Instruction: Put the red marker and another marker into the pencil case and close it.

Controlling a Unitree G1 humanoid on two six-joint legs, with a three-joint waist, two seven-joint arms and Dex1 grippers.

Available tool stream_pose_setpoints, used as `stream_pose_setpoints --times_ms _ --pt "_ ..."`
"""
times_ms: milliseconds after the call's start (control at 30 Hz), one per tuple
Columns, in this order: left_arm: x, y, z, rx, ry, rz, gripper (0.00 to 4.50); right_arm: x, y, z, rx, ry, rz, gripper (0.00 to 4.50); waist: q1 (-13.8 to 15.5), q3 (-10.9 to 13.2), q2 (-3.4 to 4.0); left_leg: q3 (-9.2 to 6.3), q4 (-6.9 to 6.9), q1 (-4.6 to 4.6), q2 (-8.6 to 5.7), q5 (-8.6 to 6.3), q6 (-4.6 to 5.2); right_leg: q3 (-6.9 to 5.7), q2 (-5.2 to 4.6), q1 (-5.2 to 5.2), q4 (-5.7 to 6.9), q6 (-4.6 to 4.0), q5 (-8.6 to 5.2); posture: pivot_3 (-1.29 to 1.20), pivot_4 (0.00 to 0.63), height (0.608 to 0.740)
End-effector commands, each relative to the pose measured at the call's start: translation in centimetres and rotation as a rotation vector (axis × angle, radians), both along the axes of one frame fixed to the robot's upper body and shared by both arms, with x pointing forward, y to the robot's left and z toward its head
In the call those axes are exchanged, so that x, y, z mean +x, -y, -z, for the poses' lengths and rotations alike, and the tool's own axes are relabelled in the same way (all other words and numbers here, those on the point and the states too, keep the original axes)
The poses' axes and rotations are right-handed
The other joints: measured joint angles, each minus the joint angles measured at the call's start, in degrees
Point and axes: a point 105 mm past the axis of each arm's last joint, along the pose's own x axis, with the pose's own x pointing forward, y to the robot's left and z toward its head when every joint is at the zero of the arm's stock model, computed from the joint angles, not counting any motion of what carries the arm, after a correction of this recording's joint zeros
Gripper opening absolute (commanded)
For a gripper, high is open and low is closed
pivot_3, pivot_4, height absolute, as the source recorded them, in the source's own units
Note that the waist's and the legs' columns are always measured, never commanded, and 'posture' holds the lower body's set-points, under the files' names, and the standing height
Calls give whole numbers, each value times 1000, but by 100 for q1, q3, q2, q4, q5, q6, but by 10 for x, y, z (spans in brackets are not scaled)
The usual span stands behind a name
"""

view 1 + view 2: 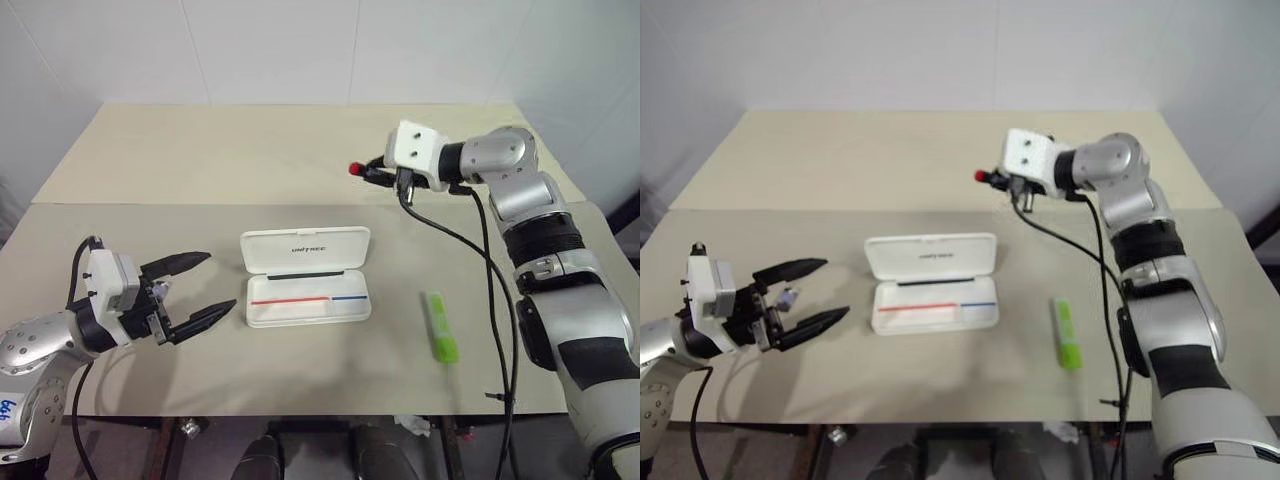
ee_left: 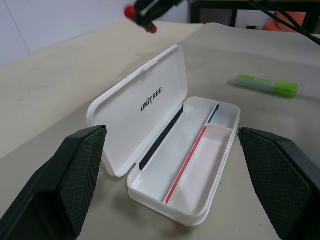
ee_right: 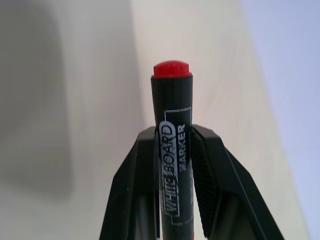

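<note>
We're holding the slim red-and-black whiteboard marker in our right gripper, jaws pinching its barrel, red cap sticking out past the fingertips. It's hanging in the air above the beige table, behind the case and a bit toward our right side.

The flat white hard-plastic pencil case is sitting in the middle of the table with its hinged lid folded back, logo showing. The tray is looking empty apart from the thin red-and-blue line along its floor.

The chunky lime-green highlighter-style marker is lying flat on the table, well apart from the case on the right side, untouched.

Our left gripper is hovering just beside the case's left end, jaws spread wide, gripping nothing.

Progress, as we're judging it: case open, red marker picked but not yet placed. Remaining: drop red in the tray, fetch green, drop it in, swing lid shut. Roughly a quarter through.
</note>
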Motion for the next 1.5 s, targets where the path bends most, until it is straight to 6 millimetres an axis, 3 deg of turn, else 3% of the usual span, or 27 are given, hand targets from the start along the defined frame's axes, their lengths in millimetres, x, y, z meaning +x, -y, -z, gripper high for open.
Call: stream_pose_setpoints --times_ms 33,167,333,467,633,867,1033,1233,1500 --pt "0 2 -4 11 28 15 4500 -38 -22 -32 121 33 -181 560 13 0 0 -3 0 -1 1 0 0 -2 0 1 -1 0 0 0 150 740" --pt "1 3 -4 10 27 20 4500 -79 -39 -45 195 -36 -341 560 24 0 0 -7 -2 -5 3 0 0 -6 -6 -1 -1 1 0 0 150 740" --pt "2 4 -3 6 26 24 4500 -126 -46 -44 216 -234 -519 560 53 0 -1 -15 -1 -4 7 0 0 -12 -10 2 -1 -1 -1 0 150 740" --pt "3 4 -3 3 26 27 4500 -143 -44 -34 157 -323 -544 560 110 0 -1 -13 1 -4 3 0 0 -12 -14 2 -3 -1 -1 0 150 740" --pt "5 5 -1 1 21 35 4500 -139 -46 7 -1 -386 -435 560 165 -4 -6 -13 -2 -4 0 -1 0 -14 -14 2 -12 -4 -3 0 150 740" --pt "2 -4 4 11 -3 31 4500 -141 -68 38 -76 -392 -415 560 155 -3 -5 -7 -5 -7 1 -1 -1 -11 -11 -4 -13 -4 -3 0 150 740" --pt "1 -14 5 25 -3 -3 4500 -122 -87 73 -234 -371 -237 560 155 -4 -6 -7 -6 -6 1 -1 -1 -10 -17 -4 -16 -4 -3 0 150 740" --pt "-2 -15 4 23 5 -19 4500 -121 -107 85 -312 -289 -222 560 163 -4 -7 -14 -9 -9 1 -1 -2 -15 -23 -4 -20 -6 -3 0 150 740" --pt "-5 -16 5 22 10 -38 4500 -111 -112 85 -390 -202 -177 560 157 -4 -8 -16 -11 -8 2 -1 -2 -17 -23 -4 -21 -6 -3 0 150 740"
